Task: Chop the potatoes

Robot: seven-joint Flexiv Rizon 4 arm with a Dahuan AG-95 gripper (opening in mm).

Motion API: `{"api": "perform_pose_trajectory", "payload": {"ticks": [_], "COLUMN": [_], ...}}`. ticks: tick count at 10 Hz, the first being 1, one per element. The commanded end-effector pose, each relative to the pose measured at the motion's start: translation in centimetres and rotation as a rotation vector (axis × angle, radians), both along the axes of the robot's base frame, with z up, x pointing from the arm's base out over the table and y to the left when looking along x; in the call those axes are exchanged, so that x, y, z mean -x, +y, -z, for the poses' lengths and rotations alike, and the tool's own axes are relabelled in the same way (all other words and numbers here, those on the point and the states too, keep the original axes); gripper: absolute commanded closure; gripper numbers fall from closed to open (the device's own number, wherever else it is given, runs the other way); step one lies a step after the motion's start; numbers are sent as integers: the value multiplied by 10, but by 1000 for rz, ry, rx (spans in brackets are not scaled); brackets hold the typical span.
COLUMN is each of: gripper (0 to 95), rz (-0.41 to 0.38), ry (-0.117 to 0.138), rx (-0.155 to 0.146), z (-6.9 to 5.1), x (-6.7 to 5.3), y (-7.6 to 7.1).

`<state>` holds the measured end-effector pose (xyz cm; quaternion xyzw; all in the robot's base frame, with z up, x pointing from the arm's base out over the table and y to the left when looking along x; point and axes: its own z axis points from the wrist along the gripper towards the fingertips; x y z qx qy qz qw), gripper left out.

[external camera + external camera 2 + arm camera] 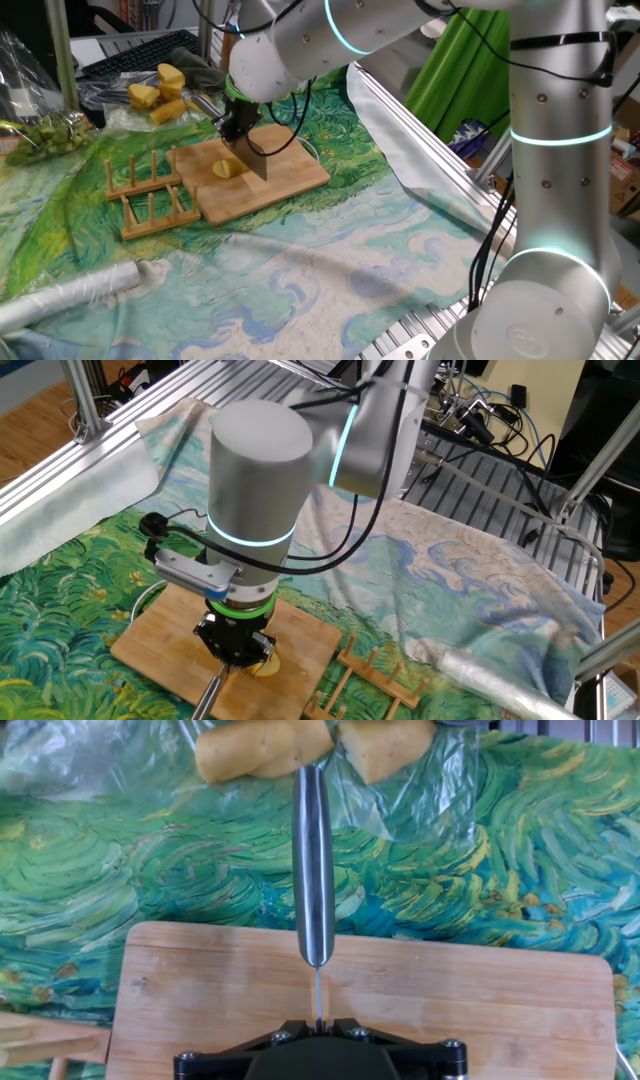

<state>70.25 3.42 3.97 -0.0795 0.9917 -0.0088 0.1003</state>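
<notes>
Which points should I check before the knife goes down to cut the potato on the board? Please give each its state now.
1. Claw shut on the knife: ok, the handle runs straight out from it in the hand view.
2. Potato lies on the wooden board: ok.
3. Blade stands beside the potato, over the board: ok.
4. Blade lined up across the potato: cannot tell, the claw hides the cut.
5. Wooden rack apart from the blade: ok.
6. Spare potato chunks off the board, on plastic: ok.

Pale-yellow potato [228,169] (swirly green-blue cloth [330,260])
</notes>
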Motion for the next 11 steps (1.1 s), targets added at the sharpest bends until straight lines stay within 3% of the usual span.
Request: {"api": "perform_pose_trajectory", "payload": {"ticks": [1,2,5,11], "gripper": [950,950,950,950], "rz": [3,3,-5,-4], "ry": [-2,-2,4,-3], "rx": [8,8,7,9], "z": [6,6,-9,-19], "x": [0,0,1,2], "y": [1,1,-3,-5]}}
